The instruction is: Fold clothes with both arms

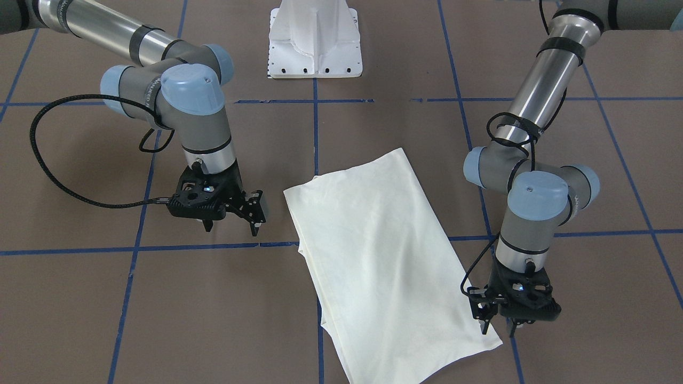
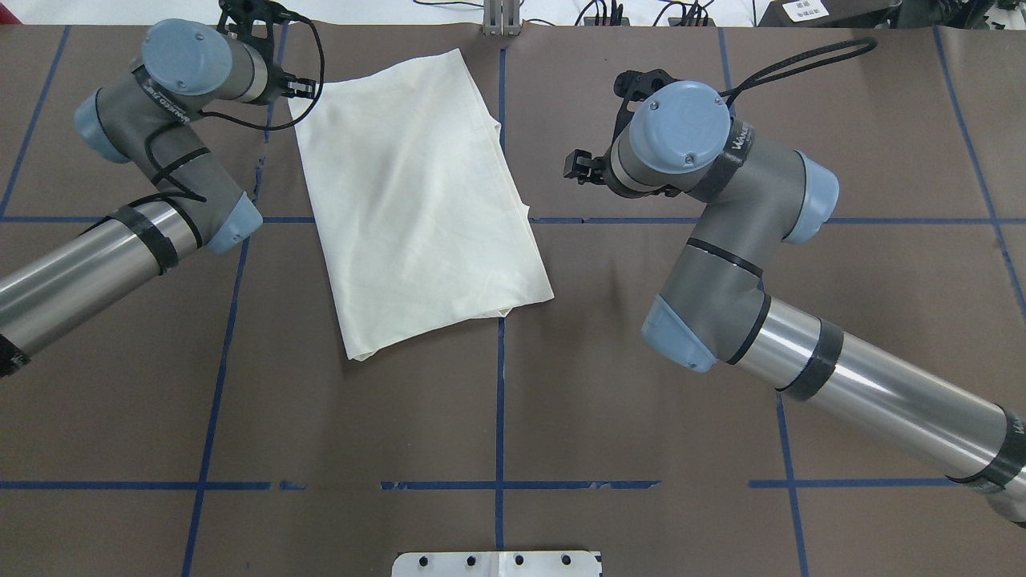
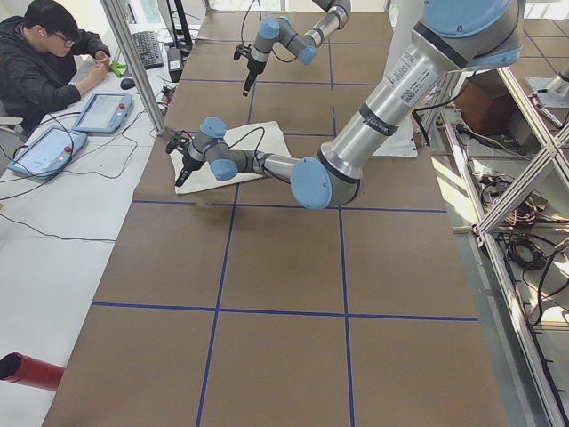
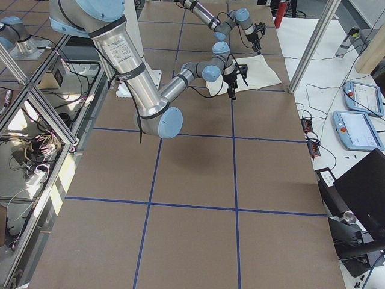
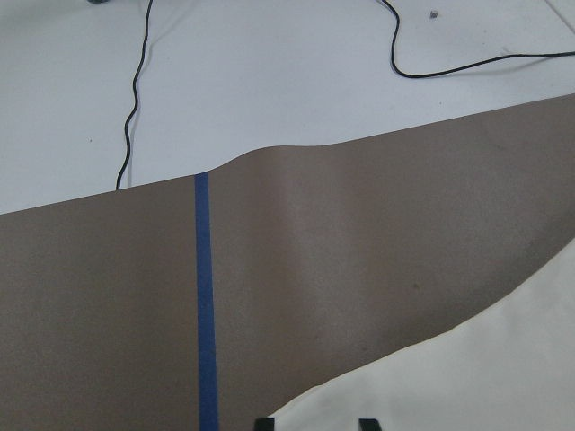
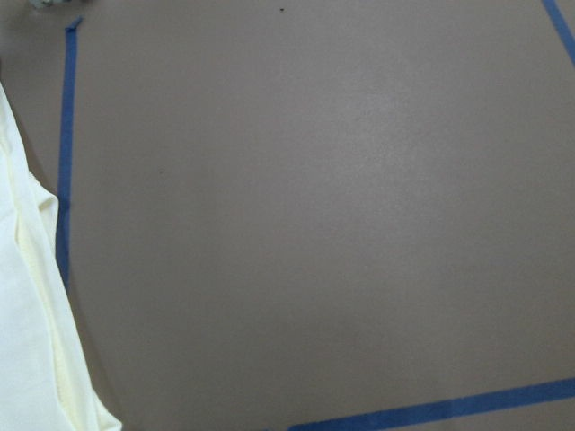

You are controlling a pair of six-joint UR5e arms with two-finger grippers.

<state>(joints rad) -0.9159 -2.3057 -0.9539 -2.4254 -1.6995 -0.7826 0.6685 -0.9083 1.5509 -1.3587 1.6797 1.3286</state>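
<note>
1. Our black two-finger left gripper (image 1: 499, 326) points down at the table with its fingers spread. The left wrist view shows both fingertips (image 5: 364, 422) apart over a cloth edge. We cannot tell whether they touch it.
2. Directly under this gripper is one corner of the cream-white folded shirt (image 1: 373, 256). It lies flat, plain side up, as a long tilted rectangle running away from the gripper toward the white pedestal base (image 1: 315, 42).
3. Across the shirt we see our black two-finger right gripper (image 1: 232, 229), fingers also spread wide. It hangs over bare surface near the shirt's far long edge, clear of the cloth.
4. Under both grippers is the brown table (image 1: 160, 309), marked with blue tape lines (image 1: 133, 248). One line passes beneath the shirt between the two grippers.
</note>
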